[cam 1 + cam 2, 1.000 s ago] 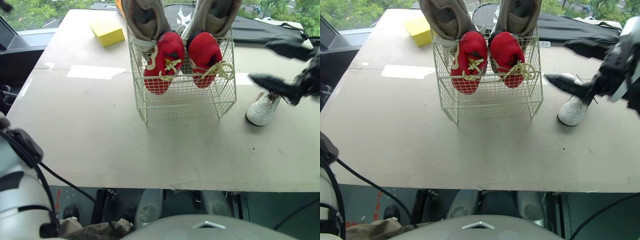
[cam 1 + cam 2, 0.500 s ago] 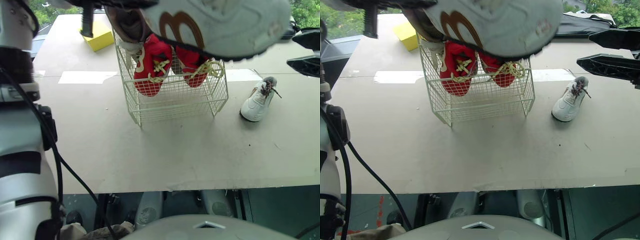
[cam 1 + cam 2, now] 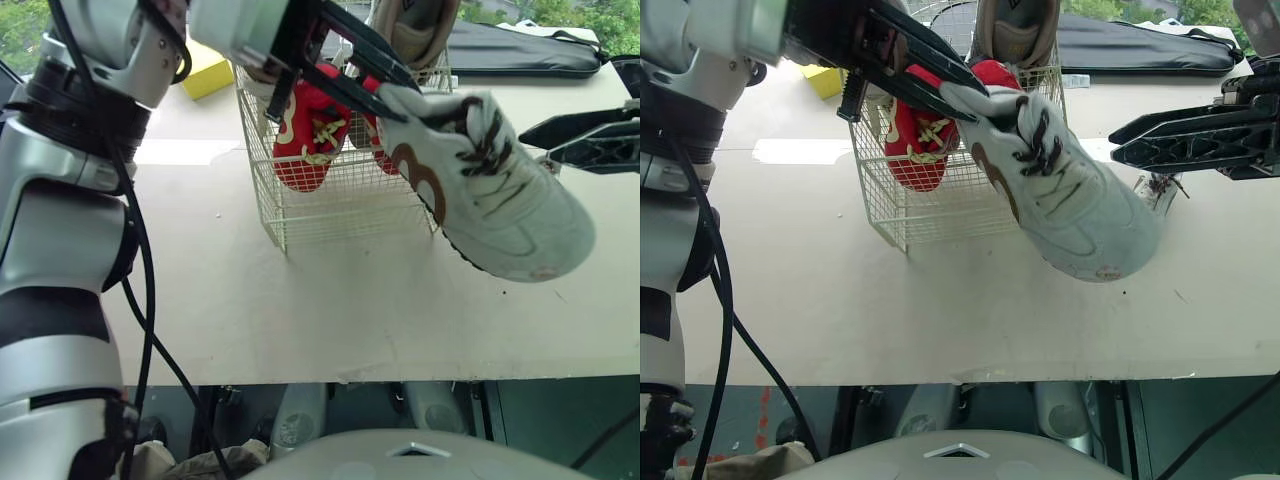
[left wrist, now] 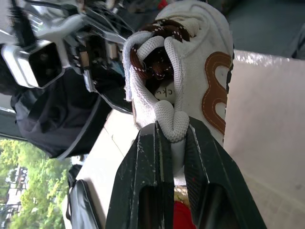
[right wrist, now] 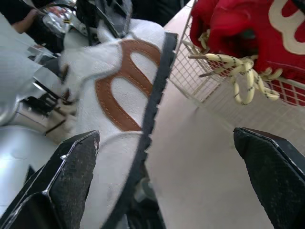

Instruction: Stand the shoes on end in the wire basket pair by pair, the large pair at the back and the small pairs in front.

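As left end effector grips, shoe dangles

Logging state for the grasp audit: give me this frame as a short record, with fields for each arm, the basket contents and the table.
left_arm: left gripper shut on white shoe at its heel collar, shoe in the air before the wire basket
right_arm: right gripper open, in the air by the held white shoe
basket: red pair in front, large grey pair behind, all on end
table: table bears second white shoe, mostly hidden; yellow block at back left
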